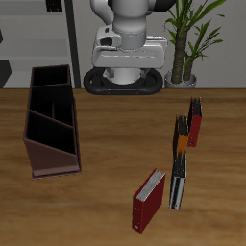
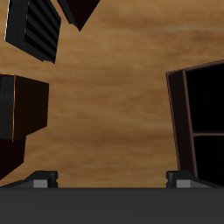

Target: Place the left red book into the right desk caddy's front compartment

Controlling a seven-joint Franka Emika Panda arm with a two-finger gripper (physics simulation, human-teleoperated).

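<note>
Bright red book (image 1: 148, 201) (upright) nears table edge (image 1: 96, 240).

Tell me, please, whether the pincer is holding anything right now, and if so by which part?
Nothing is held. In the wrist view the pincer is open over bare table, with only wood between its fingertips; the dark-red book stands untouched.

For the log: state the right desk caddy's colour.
Dark maroon-brown, with dark inner compartments; the right desk caddy shows best in the exterior view.

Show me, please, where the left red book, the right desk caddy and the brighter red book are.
left red book (image 1: 195, 123), exterior view, on its cover.
right desk caddy (image 1: 56, 154), exterior view, on its slanted outer wall.
brighter red book (image 1: 149, 203), exterior view, on its cover.
</note>
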